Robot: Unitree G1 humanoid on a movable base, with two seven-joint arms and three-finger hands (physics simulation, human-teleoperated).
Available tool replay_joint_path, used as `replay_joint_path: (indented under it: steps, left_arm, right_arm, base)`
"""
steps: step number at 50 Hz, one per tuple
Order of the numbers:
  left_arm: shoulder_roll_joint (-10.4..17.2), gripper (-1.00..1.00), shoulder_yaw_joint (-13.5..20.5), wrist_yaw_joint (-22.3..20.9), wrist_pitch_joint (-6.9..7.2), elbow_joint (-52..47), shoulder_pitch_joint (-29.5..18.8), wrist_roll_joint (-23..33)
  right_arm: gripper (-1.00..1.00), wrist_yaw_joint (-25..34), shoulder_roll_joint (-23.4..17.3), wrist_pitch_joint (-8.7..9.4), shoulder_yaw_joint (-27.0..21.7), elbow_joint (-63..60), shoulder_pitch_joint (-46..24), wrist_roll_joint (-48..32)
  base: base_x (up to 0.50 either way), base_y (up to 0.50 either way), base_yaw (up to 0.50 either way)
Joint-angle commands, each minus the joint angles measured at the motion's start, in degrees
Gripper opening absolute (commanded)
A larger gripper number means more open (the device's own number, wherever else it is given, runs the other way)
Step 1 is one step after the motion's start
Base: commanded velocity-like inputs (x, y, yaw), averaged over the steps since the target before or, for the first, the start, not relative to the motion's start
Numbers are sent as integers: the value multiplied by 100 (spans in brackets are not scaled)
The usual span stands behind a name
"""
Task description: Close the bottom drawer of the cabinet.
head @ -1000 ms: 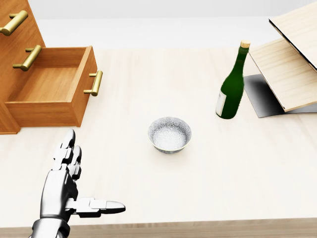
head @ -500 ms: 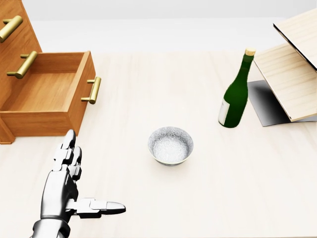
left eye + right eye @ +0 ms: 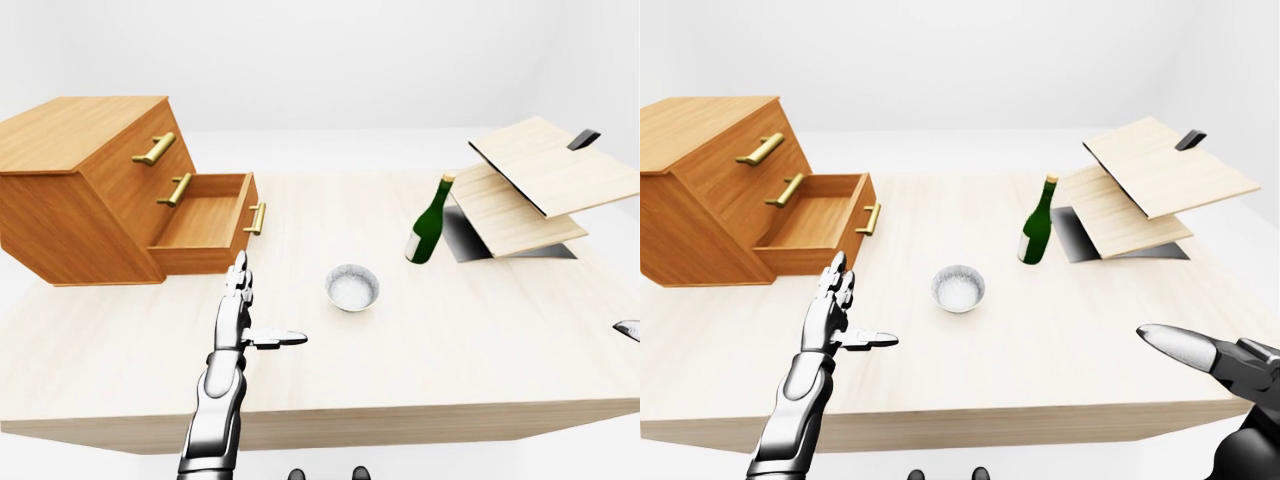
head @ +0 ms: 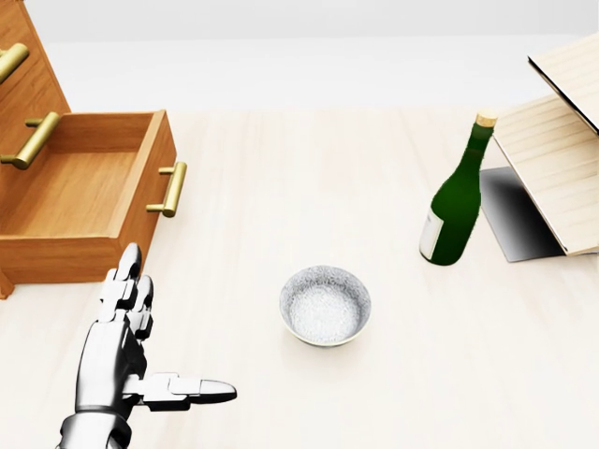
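Note:
A wooden cabinet point(image 3: 80, 190) with brass handles stands at the left of the table. Its bottom drawer point(image 4: 84, 201) is pulled far out and looks empty, its brass handle point(image 4: 171, 189) facing right. My left hand point(image 4: 164, 337) is open, fingers straight and thumb out to the right, over the table just below the drawer's lower right corner and not touching it. My right hand point(image 3: 1220, 365) shows at the bottom right of the right-eye view, open and empty, far from the cabinet.
A white bowl point(image 4: 325, 304) sits mid-table, right of my left hand. A green bottle point(image 4: 457, 210) stands further right. Slanted wooden boards point(image 4: 557, 150) over a dark panel lie at the right edge. The table's near edge point(image 3: 330, 425) shows at the bottom of the left-eye view.
The whole picture has shifted: drawer, bowl and bottle slide down and look larger, so the camera has moved toward the table. My left hand keeps its place and pose in the view.

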Motion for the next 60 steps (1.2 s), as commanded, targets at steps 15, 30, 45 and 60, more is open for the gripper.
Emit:
replay_joint_path:
  steps: [15, 30, 45, 60]
  left_arm:
    - [8, 100, 25, 0, -3, 29, -23, -17]
    - [11, 100, 31, 11, -97, 180, -53, -7]
    - [199, 100, 220, 86, 95, 1104, -1087, -73]
    - [552, 100, 461, 350, -360, 3543, -2458, -315]
  right_arm:
    - [100, 43, 5, 0, -14, 11, 9, 8]
    - [100, 90, 76, 0, 21, 26, 61, -91]
    - [100, 168, 124, 0, 82, 11, 71, -190]
    - [100, 231, 175, 0, 202, 40, 71, -339]
  base:
    - [17, 0, 0]
    - [18, 0, 0]
    - [0, 0, 0]
    - [0, 0, 0]
